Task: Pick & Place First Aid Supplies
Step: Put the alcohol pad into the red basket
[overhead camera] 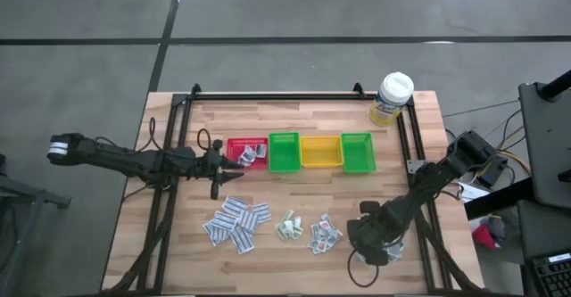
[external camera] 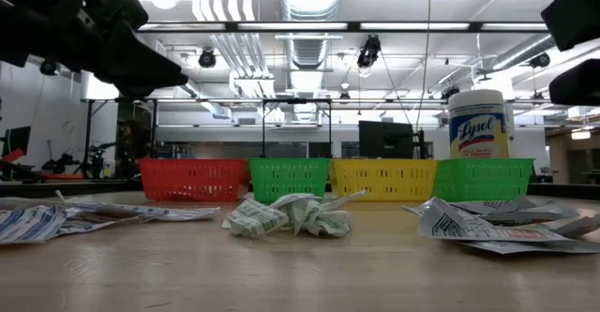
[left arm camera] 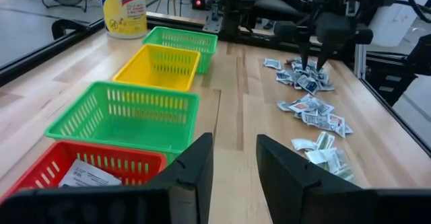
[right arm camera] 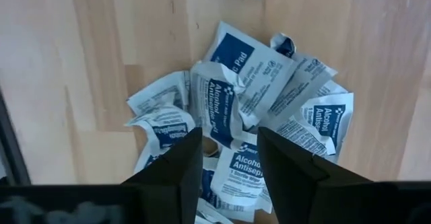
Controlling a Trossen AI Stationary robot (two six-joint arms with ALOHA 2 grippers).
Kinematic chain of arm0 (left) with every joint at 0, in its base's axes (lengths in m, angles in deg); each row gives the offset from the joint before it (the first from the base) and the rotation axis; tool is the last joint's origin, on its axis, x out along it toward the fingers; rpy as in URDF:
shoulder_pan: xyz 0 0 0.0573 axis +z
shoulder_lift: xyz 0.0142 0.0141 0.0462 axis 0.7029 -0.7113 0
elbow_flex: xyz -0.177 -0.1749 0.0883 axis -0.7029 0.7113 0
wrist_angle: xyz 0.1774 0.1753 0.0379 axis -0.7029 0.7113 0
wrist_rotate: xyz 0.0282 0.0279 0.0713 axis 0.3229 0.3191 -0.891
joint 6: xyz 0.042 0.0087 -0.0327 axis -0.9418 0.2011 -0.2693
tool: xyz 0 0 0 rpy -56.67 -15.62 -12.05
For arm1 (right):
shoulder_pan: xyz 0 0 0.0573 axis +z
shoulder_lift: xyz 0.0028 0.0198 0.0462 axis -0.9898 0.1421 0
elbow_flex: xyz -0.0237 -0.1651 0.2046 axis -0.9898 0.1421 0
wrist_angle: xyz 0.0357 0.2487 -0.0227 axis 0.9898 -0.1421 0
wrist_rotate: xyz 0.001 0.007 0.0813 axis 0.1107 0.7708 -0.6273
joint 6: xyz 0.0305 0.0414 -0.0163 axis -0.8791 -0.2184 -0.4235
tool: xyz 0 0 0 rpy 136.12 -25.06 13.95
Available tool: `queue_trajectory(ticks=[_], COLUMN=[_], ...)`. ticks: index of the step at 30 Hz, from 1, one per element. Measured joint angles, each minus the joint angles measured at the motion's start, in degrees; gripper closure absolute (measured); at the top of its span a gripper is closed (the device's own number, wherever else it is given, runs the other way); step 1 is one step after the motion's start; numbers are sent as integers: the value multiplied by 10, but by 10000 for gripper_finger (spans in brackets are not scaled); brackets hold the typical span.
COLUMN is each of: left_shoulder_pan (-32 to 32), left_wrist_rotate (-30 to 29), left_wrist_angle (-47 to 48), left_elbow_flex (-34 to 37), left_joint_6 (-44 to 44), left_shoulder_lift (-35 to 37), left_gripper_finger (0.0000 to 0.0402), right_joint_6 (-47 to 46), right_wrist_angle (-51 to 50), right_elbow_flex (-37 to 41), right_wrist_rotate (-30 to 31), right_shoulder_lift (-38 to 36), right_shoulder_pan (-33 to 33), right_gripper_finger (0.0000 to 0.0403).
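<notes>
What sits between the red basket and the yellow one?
A green basket stands between the red basket and the yellow basket, all in one row, as the high view shows.

red bin (overhead camera: 246, 152), two green bins (overhead camera: 284, 152) (overhead camera: 357, 152), yellow bin (overhead camera: 320, 152), lysol bottle (overhead camera: 392, 98) on wooden table (overhead camera: 294, 270).

We see four small plastic mesh bins in a row — red (external camera: 192, 178), green (external camera: 288, 178), yellow (external camera: 382, 178), green (external camera: 483, 178) — with a white-capped Lysol canister (external camera: 478, 123) behind and crumpled white paper packets (external camera: 292, 215) lying on the wooden table (external camera: 281, 274) in front.
</notes>
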Motion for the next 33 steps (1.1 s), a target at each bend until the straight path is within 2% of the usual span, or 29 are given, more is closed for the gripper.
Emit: queue_trajectory(ticks=[7,20,26,33], left_shoulder_pan=[0,0,0,0], left_wrist_rotate=[0,0,0,0], left_wrist_angle=[0,-1,-1,-1], left_elbow_flex=[0,0,0,0], left_joint_6=[0,2,3,3], left_shoulder_lift=[0,0,0,0], left_gripper_finger=[293,293,293,293], right_joint_6=[1,-2,-3,-4], right_wrist_angle=[3,6,17,17], right_elbow_flex=[1,1,1,1], right_wrist_rotate=[0,1,1,1], right_shoulder_lift=[12,9,9,9], right_shoulder_pan=[0,0,0,0], right_gripper_finger=[263,298,322,369])
